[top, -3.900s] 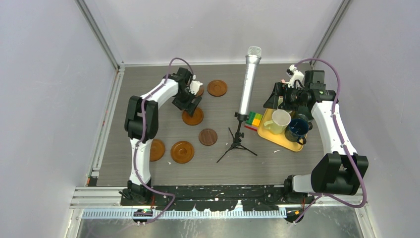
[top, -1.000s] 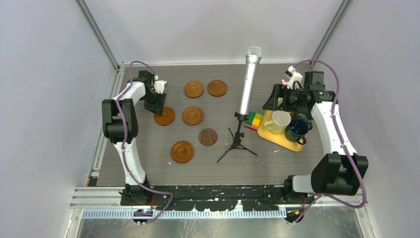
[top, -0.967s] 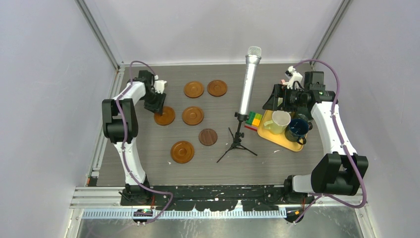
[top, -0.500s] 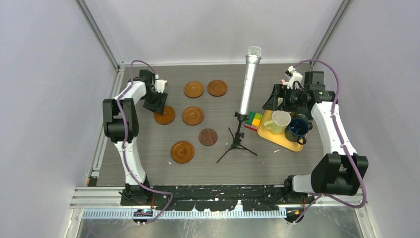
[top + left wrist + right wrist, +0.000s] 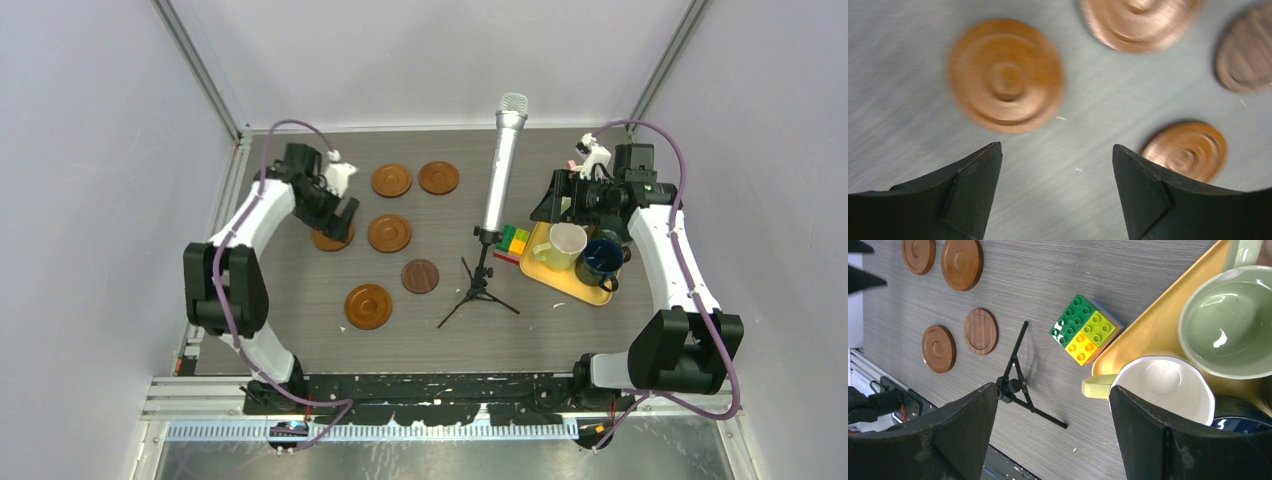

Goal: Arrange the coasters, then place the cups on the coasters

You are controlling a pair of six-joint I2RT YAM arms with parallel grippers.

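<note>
Wooden coasters [image 5: 389, 233] lie flat and apart on the left half of the table [image 5: 450, 340], five of them orange-brown, with the darker coaster [image 5: 420, 276] nearest the centre. One toward the left edge is partly hidden by the left gripper [image 5: 335, 208], whose jaws stand open and empty above it. The cream-yellow cup [image 5: 563, 245], dark blue cup [image 5: 600, 260] and pale green cup [image 5: 1233, 330] crowd the yellow tray [image 5: 575, 288] near the right edge, below the right gripper [image 5: 1053, 390], whose jaws are spread wide and hold nothing.

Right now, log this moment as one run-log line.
phase: arranging coasters | left end effector: open, empty, above coasters | right end effector: open, near tray | cups: on tray, none placed
</note>
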